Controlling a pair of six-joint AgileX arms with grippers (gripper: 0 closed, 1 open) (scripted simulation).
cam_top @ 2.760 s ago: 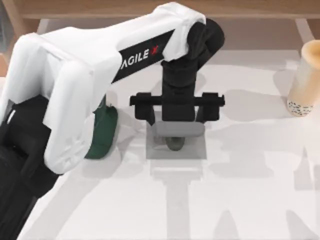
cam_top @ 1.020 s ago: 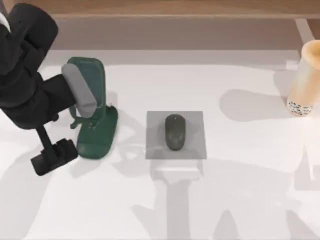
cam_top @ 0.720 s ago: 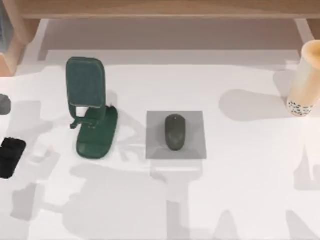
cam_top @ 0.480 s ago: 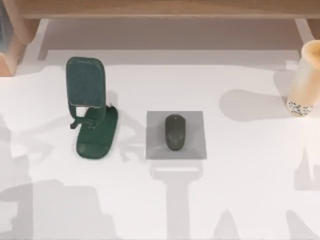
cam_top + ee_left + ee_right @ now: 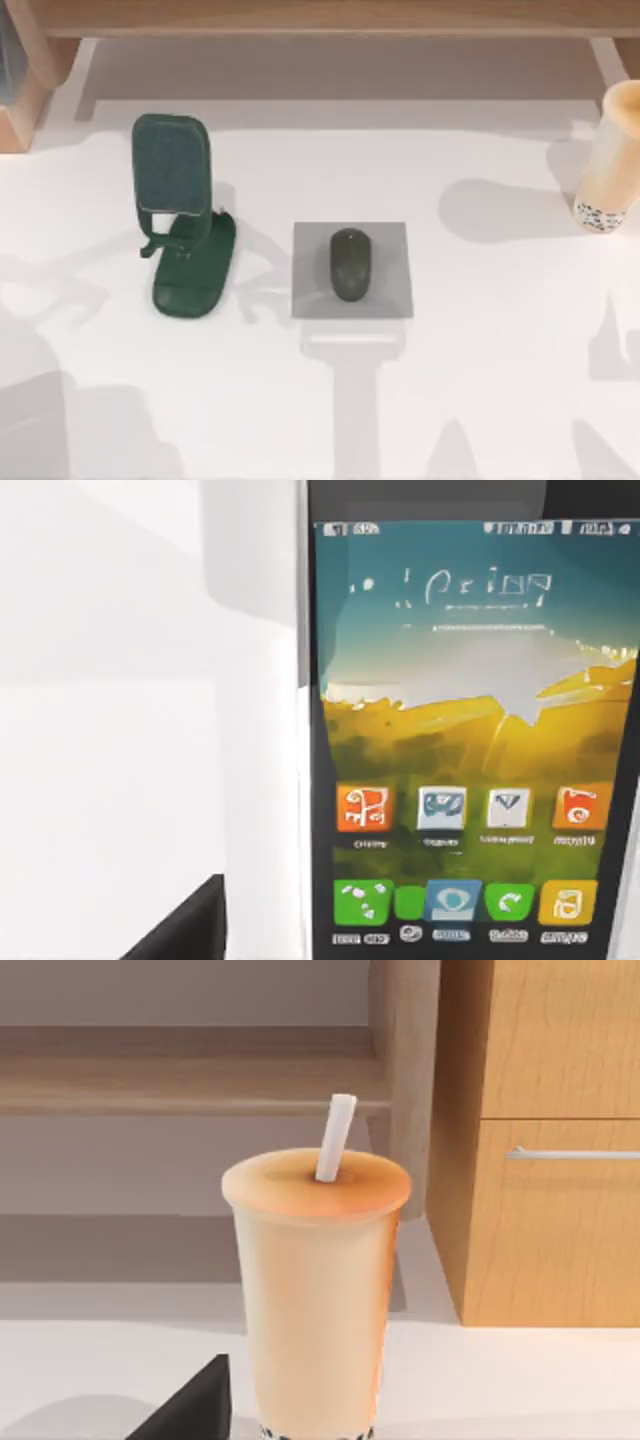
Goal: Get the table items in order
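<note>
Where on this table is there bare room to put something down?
Free: the wide stretch between the pad and the cup, and the whole near strip below the stand and mouse. Crowded: the narrow gap between stand and pad.

The left arm has left the top view. 2.8 seconds ago its white body crossed the table from the left, and its gripper stood directly over the mouse (image 5: pixel 350 264) on the grey pad (image 5: pixel 390 298), hiding most of it. One second ago the arm was already pulled back to the left side, beside the green stand (image 5: pixel 180 225), and the mouse lay free on the pad. After that only a dark part of the gripper stayed at the left edge, and then it went out completely. Now only the arm's soft shadows lie on the table (image 5: pixel 500 380), and these shadows have moved toward the left and lower part.
</note>
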